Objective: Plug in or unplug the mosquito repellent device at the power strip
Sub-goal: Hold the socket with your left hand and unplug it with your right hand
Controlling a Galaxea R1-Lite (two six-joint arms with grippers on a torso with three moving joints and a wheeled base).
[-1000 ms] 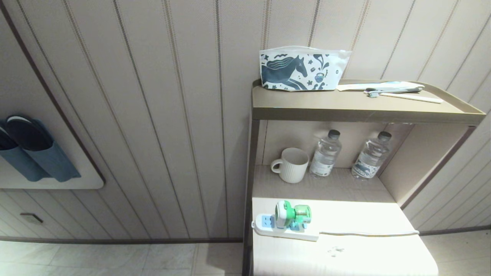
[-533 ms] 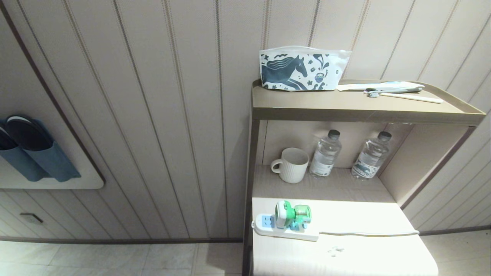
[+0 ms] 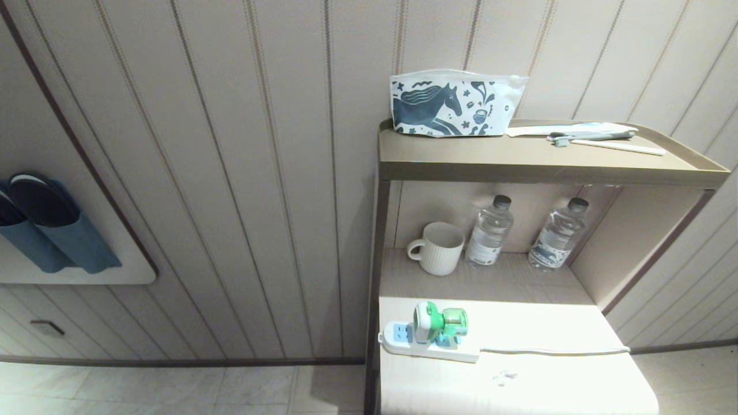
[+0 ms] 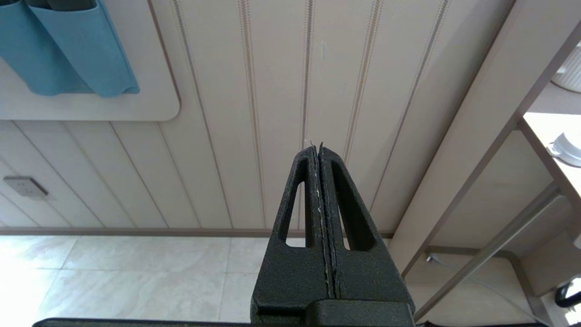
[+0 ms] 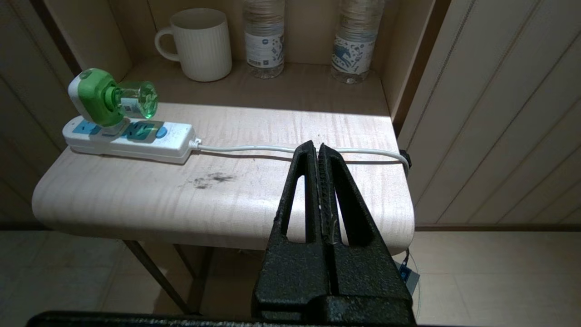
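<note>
Mosquito repellent device [image 5: 109, 97] seated upright in power strip [image 5: 131, 141], toward its far-from-cord end. Probably light, rigid, smooth; best pinched across white head, not bottle. Right gripper [image 5: 317, 152] pressed closed, empty, well short of strip; left gripper [image 4: 317, 152] likewise.

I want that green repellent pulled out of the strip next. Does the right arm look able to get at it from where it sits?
Probably yes. The right gripper is shut and hangs off the table's front edge; only bare tabletop lies between it and the repellent, which stands plugged into the power strip. It would have to open first.
</note>
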